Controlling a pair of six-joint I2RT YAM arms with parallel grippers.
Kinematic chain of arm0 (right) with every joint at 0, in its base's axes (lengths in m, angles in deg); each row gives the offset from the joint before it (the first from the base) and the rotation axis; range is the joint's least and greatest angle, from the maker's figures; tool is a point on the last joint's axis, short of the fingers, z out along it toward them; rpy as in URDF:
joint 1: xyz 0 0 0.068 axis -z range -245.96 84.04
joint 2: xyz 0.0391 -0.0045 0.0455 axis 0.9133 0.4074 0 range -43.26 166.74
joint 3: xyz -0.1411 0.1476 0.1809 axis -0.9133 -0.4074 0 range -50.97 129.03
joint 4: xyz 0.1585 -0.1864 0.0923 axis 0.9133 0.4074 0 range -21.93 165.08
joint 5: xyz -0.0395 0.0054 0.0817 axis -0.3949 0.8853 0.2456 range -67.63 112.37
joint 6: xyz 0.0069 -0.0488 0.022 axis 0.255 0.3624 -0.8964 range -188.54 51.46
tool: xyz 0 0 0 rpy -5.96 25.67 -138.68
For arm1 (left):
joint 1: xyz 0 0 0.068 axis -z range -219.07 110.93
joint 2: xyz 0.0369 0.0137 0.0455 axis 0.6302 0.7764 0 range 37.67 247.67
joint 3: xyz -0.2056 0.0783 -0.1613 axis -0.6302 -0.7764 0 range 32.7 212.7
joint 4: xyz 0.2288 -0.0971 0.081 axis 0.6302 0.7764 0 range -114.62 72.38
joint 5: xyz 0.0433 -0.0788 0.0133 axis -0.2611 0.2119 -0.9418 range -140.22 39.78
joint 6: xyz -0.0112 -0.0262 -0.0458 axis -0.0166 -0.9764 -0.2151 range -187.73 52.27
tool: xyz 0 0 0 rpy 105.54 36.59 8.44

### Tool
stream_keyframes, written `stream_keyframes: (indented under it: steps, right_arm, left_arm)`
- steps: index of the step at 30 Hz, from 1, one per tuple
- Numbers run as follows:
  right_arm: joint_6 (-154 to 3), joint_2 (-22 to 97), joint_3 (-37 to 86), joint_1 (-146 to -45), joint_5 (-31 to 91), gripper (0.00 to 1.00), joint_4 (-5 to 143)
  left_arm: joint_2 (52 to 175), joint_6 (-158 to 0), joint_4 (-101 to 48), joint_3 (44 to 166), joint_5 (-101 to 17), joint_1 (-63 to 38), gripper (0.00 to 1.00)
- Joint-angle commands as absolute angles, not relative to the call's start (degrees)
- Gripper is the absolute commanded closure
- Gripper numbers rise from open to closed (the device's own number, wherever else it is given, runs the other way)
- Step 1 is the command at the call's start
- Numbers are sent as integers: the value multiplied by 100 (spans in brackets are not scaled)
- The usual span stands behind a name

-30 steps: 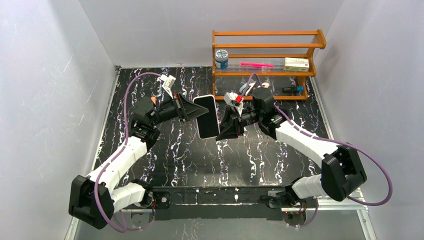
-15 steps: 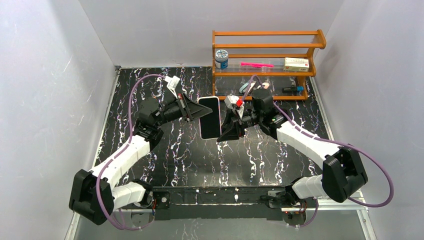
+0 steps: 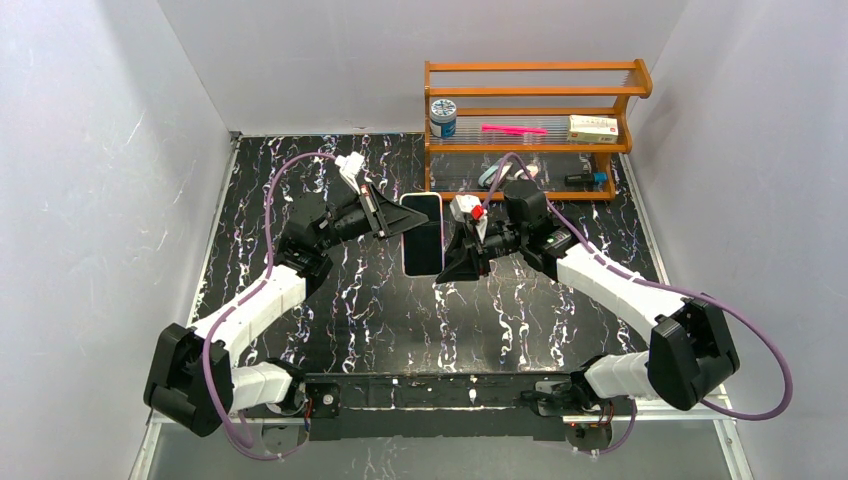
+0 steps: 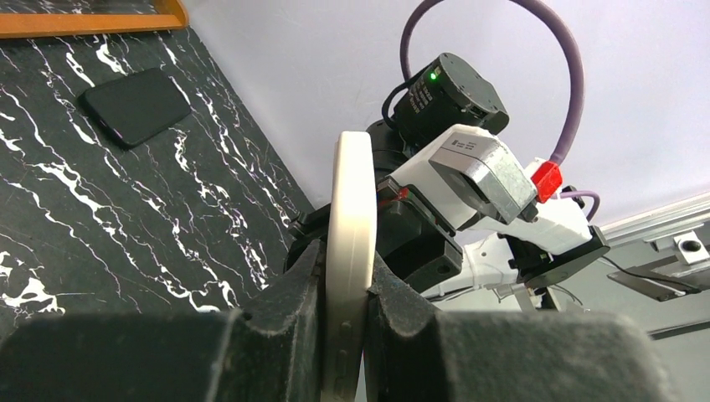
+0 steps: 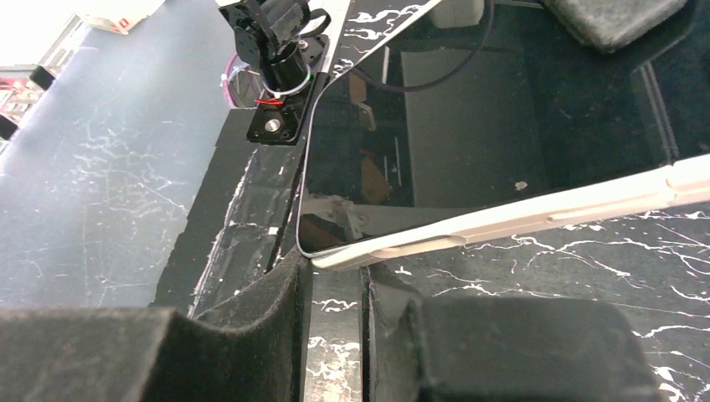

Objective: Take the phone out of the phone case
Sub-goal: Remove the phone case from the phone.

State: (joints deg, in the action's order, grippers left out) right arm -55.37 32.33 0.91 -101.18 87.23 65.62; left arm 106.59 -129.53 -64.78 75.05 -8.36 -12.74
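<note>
While the phone (image 3: 422,235) sits inside its case (image 4: 350,209), left claw (image 4: 343,276) clamps it; grip of right claw (image 5: 335,285) unclear.

Top view: fixed high behind the arm bases, looking down on the whole worktop (image 3: 350,315). Wrist views: close, sighting out past the left hand (image 4: 345,280) and right hand (image 5: 335,280). All three share the phone (image 3: 422,235) between the hands.
</note>
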Motion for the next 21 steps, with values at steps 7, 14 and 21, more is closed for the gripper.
stream_keyframes:
  steps: [7, 14, 21]
  right_arm:
    - [-5141, 3270, 767, -10147, 7253, 99, 5543]
    - [-6114, 3367, 712, -9978, 6656, 99, 4781]
    - [-7619, 3545, 618, -9841, 6468, 99, 3834]
  left_arm:
    - [10572, -13699, -6459, 7568, -566, -937, 100]
    - [10491, -13693, -6461, 7483, -548, -936, 100]
    - [10449, -13604, -6490, 7402, -613, -929, 100]
